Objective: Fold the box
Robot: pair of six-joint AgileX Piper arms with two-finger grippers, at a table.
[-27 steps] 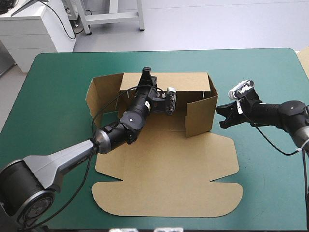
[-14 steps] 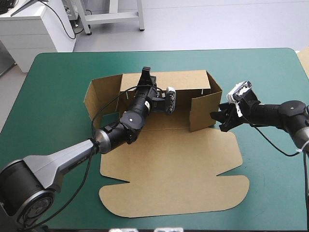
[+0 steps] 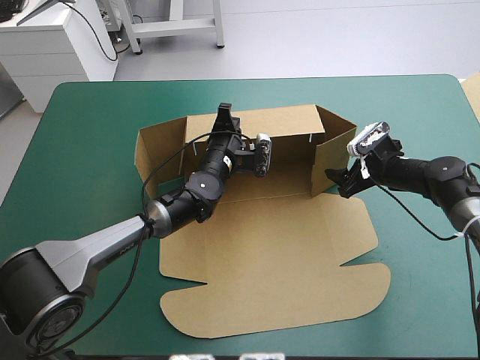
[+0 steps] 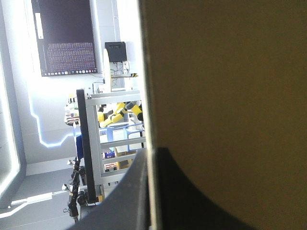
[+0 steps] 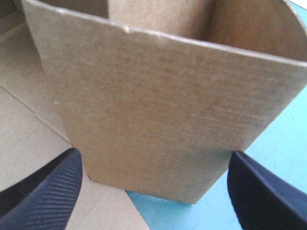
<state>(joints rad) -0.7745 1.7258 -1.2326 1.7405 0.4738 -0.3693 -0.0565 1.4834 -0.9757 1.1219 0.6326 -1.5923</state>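
Observation:
The brown box (image 3: 270, 277) lies mid-table with its lid flat toward the near edge. Its back wall (image 3: 289, 124) and both side walls stand raised. My left gripper (image 3: 223, 118) reaches over the tray and is shut on the top edge of the back wall. In the left wrist view the board (image 4: 225, 96) runs between the black fingers (image 4: 139, 191). My right gripper (image 3: 337, 182) stands open just outside the right side wall (image 3: 332, 156). In the right wrist view that wall (image 5: 158, 110) fills the space ahead of the spread right gripper (image 5: 153, 155).
The teal-green cover (image 3: 82, 165) shows all round the box, widest to its left and beyond the right arm (image 3: 427, 112). The lid's rounded front edge (image 3: 262, 330) lies close to the table's near edge. A pale strip (image 3: 472, 94) shows at the table's right edge.
My right gripper has opened and moved in toward the right side wall. That wall has swung outward from in front of the tray. The whole sheet has shifted slightly right.

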